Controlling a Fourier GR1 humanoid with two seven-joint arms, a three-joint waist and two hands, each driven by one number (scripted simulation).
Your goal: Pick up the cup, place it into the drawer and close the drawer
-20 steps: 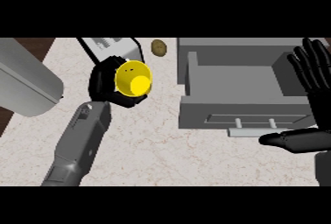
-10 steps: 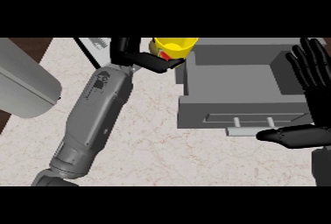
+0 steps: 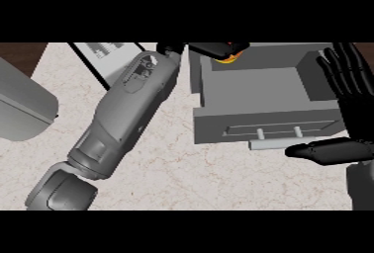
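Observation:
The yellow cup [image 3: 228, 58] shows only as a small patch at the top of the head view, over the far left corner of the open grey drawer [image 3: 267, 120]. My left hand [image 3: 213, 48] is curled round it and hides most of it; the long grey left forearm [image 3: 124, 113] runs up from the lower left. My right hand [image 3: 349, 86] stands open at the right edge, fingers up beside the drawer's right wall, with its thumb [image 3: 327, 151] lying just in front of the drawer's front. The inside of the drawer holds nothing.
A pale bar handle [image 3: 277, 144] runs along the drawer's front. A big grey rounded object [image 3: 22, 111] lies at the left edge. A white panel with a dark border [image 3: 102, 55] sits at the top left, behind my forearm.
My left arm has stretched farther up and to the right, carrying the cup from beside the drawer to over its far left corner. The right hand has kept its place.

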